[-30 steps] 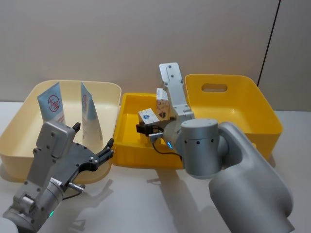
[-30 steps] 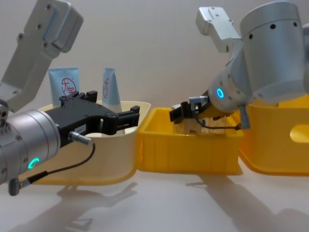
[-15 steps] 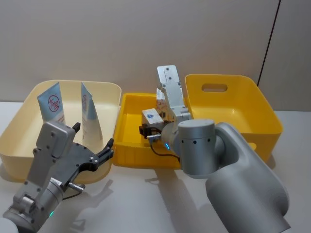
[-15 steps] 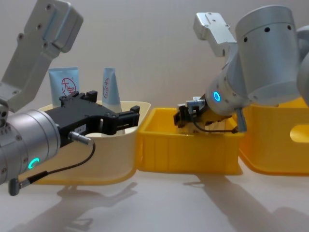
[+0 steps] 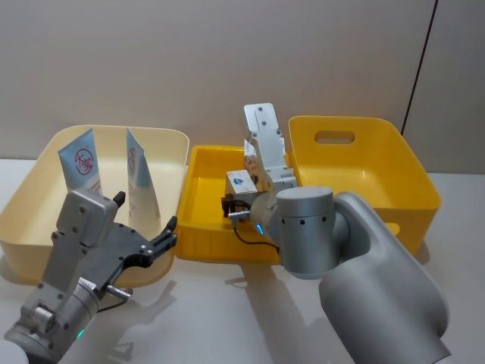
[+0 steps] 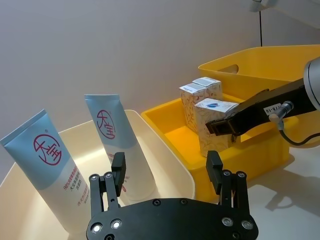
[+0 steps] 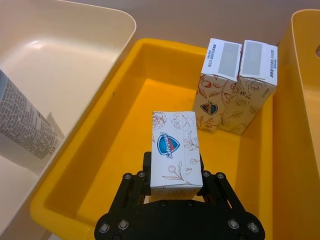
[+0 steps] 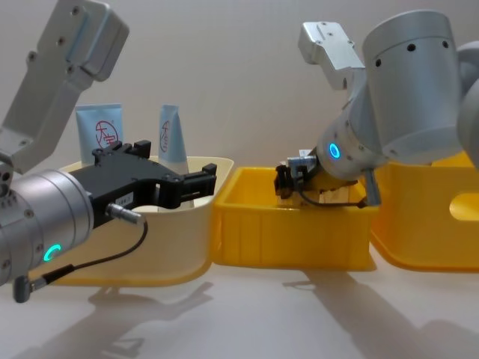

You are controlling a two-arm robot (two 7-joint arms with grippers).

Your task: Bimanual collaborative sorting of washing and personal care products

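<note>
Two pale blue tubes (image 5: 82,167) (image 5: 136,178) with red circle logos stand leaning in the cream bin (image 5: 30,199). My left gripper (image 5: 145,213) hovers open and empty at that bin's near right corner, and the tubes (image 6: 50,165) (image 6: 112,137) lie just beyond its fingers. My right gripper (image 7: 174,169) is shut on a whitish floral carton (image 7: 174,147), which still stands on the floor of the shallow yellow tray (image 7: 100,150). Two more cartons (image 7: 220,85) (image 7: 252,87) stand upright side by side at the tray's far end.
A deep yellow bin (image 5: 364,155) with a handle slot stands right of the tray, largely behind my right arm. The three containers sit in a row, touching. Bare white tabletop (image 8: 299,314) lies in front of them.
My right gripper has closed on the carton in the tray. The left arm has not moved.
</note>
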